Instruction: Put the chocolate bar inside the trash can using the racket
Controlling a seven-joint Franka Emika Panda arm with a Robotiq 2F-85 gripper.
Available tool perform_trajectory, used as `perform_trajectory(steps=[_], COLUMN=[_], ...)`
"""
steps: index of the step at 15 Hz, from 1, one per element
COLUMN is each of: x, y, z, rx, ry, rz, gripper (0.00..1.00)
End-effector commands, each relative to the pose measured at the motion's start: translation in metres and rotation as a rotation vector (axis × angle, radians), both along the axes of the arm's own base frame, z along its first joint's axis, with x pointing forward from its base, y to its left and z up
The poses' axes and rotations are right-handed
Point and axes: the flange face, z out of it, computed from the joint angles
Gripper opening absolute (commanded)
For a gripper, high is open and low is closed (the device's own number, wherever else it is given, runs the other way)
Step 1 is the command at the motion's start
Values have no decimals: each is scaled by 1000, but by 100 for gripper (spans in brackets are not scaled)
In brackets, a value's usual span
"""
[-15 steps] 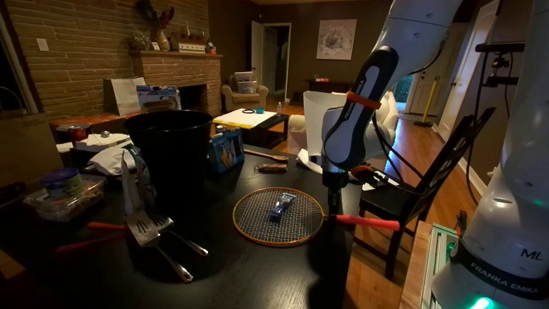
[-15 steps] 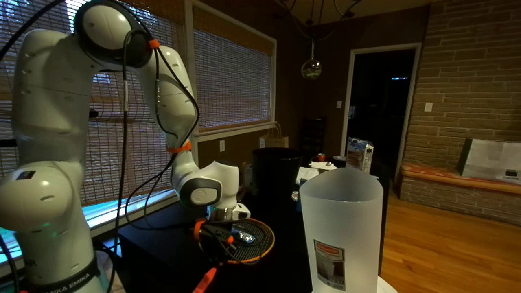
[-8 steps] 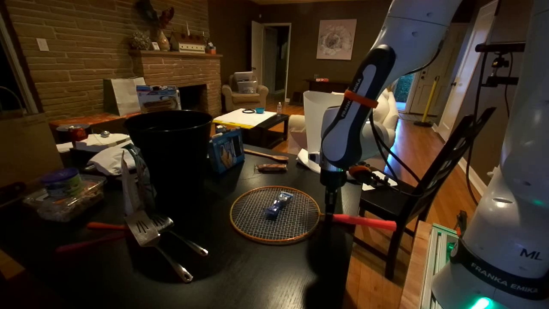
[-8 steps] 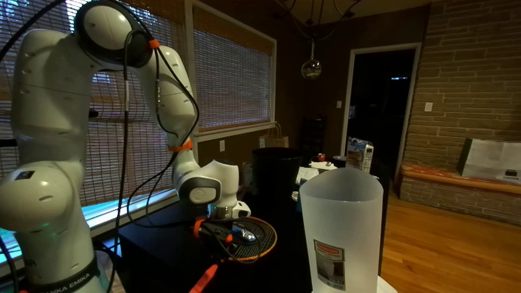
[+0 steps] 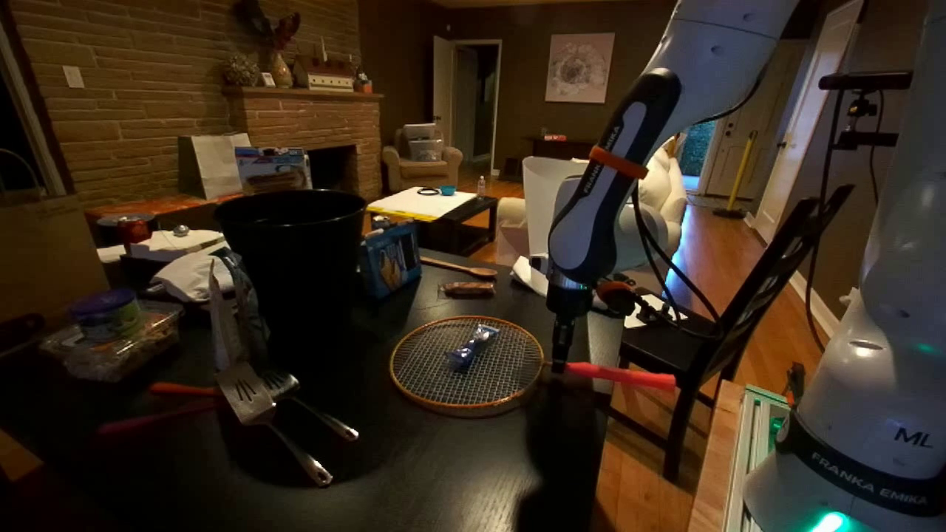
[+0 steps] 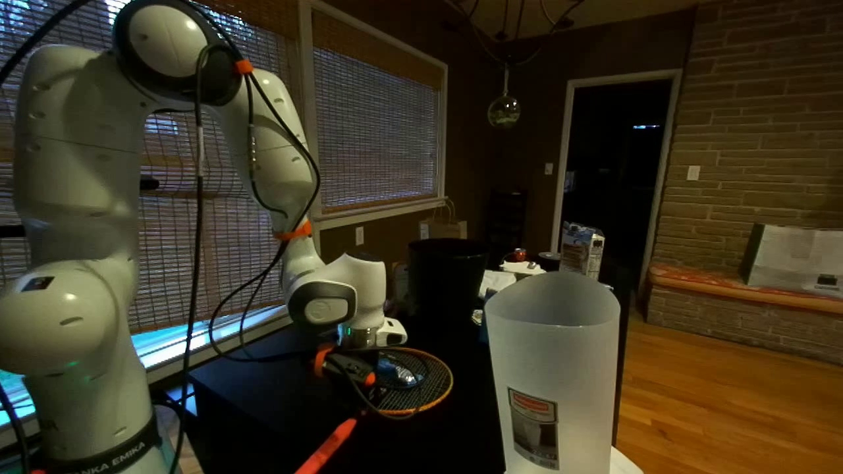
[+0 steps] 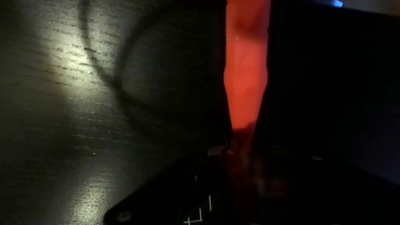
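The racket (image 5: 499,380) has a round orange-rimmed head and a red-orange handle; it also shows in an exterior view (image 6: 431,394). My gripper (image 5: 559,365) is shut on the racket's neck, where handle and head meet. In the wrist view the red handle (image 7: 246,75) runs up from the dark, hardly visible fingers (image 7: 239,162). The head seems roughly level and slightly above the table. The bluish chocolate bar (image 5: 473,347) lies on the strings, also visible in an exterior view (image 6: 400,374). The black trash can (image 5: 295,273) stands upright beyond the head, and in an exterior view (image 6: 448,280).
A blue box (image 5: 392,257) stands beside the can, with a wrapped brown bar (image 5: 467,289) and a wooden spoon (image 5: 462,267) near it. Metal spatulas (image 5: 247,395) and a clear container (image 5: 111,351) lie on the near side. A tall white container (image 6: 556,368) stands at the table's side.
The gripper and racket have moved a little away from the robot base, toward the trash can side, and slightly up. The chocolate bar has moved along with the strings.
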Motion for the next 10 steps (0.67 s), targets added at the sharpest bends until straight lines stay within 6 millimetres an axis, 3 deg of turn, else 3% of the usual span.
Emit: perform_trajectory(steps=[1, 10], x=[-1, -11], y=[-2, -7], z=[5, -19], rx=[-5, -22], ry=[-10, 58], rz=[5, 11], gripper=[4, 4])
